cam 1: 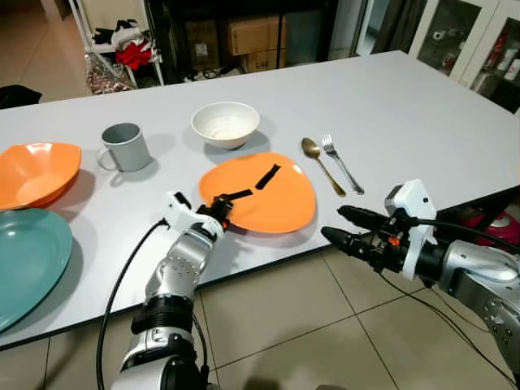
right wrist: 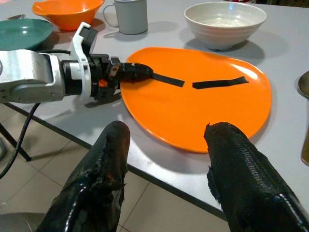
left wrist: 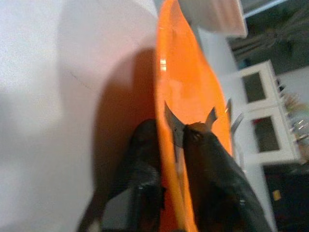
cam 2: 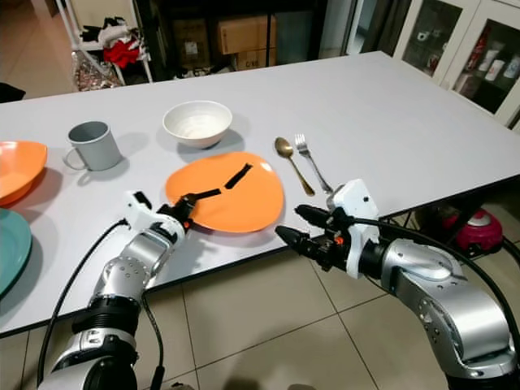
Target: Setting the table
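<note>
From my head camera, left eye: my left claw (cam 1: 226,205) is clamped on the near-left rim of the orange plate (cam 1: 268,199), one finger over the rim and one under it. The plate is held up off the tabletop, near the front edge. From the plate, a white bowl (cam 1: 225,123) stands at 12 o'clock, a grey mug (cam 1: 125,146) at 10, and a gold spoon (cam 1: 321,163) and fork (cam 1: 341,162) lie side by side at 2 to 3. An orange bowl (cam 1: 34,172) and a teal plate (cam 1: 28,256) sit far out at 9.

Right eye: my right claw (cam 2: 302,224) hangs open off the tabletop's front edge, at about 5 o'clock from the plate, holding nothing.

Left wrist: the rim runs between my fingers (left wrist: 212,164), pinched thin edge-on.

Right wrist: both fingers spread wide, with the plate's near edge beyond them.

I judge the plate stiff, light and glossy, so likely slippery. A grip on one rim will let it tilt or slide; my right claw could take the opposite rim.
</note>
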Controlling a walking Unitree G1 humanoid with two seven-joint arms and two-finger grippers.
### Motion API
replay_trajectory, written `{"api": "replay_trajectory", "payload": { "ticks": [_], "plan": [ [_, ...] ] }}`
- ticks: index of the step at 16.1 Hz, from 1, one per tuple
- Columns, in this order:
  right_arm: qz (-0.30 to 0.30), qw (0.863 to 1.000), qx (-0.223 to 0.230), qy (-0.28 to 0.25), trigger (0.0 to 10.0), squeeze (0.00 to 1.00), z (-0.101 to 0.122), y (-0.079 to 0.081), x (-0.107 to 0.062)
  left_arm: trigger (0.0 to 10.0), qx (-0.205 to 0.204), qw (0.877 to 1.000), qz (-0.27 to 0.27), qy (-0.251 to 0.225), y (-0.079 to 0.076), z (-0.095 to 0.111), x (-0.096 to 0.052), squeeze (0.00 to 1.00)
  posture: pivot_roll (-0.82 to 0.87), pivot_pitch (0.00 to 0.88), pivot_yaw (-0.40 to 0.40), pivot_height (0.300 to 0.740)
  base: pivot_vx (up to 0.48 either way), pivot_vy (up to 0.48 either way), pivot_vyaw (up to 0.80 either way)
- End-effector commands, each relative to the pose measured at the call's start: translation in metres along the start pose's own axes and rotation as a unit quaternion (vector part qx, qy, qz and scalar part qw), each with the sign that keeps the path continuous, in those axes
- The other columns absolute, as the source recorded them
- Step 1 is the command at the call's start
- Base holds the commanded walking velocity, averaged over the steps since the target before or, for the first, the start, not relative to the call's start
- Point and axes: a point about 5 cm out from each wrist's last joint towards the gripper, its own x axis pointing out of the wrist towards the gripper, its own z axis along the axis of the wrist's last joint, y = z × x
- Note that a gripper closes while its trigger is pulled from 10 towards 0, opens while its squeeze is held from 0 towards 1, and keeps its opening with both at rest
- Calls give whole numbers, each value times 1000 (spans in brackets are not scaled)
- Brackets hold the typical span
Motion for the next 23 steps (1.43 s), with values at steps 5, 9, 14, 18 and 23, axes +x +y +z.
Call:
{"api": "replay_trajectory", "payload": {
  "ticks": [5, 9, 14, 18, 23],
  "plan": [
    [13, 1000, -11, 4, 10000, 0, 3, 3, -2, 10000, 88, 996, 30, 5, 11, 4, -2, 1000, -205, 37, 60, 740, 0, 0, 0],
    [14, 1000, -11, 4, 10000, 0, 3, 2, 0, 10000, 110, 993, 47, -1, 23, 12, -8, 1000, -190, 32, 59, 740, 0, 0, 0],
    [7, 1000, -13, -3, 10000, 0, 5, -3, 2, 10000, 146, 986, 82, -5, 46, 21, -22, 396, -179, 20, 61, 740, 0, 0, 0],
    [-1, 1000, -22, -14, 10000, 0, 9, -8, 7, 10000, 213, 971, 109, -21, 53, 37, -32, 0, -167, 0, 61, 740, 0, 0, 0],
    [-3, 999, -28, -24, 10000, 0, 13, -10, 12, 10000, 230, 966, 112, -42, 51, 51, -41, 0, -158, 0, 64, 740, 0, 0, 0]
  ]
}}
